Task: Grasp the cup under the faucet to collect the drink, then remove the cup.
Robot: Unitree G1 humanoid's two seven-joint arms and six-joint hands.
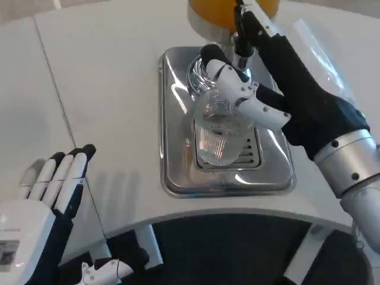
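Two hands: right hand [255, 98] open above cup [218, 133] on tray [172, 172], not gripping it. Left hand [50, 190] well left of tray, flat, fingers straight and pressed together, holding nothing. Label on left wrist unreadable.

White surface [107, 89] with a thin seam, curved front edge; dark floor [225, 249] below, white legs [148, 246] beneath; soft even light

Bright, even light; glare on tray [172, 119]
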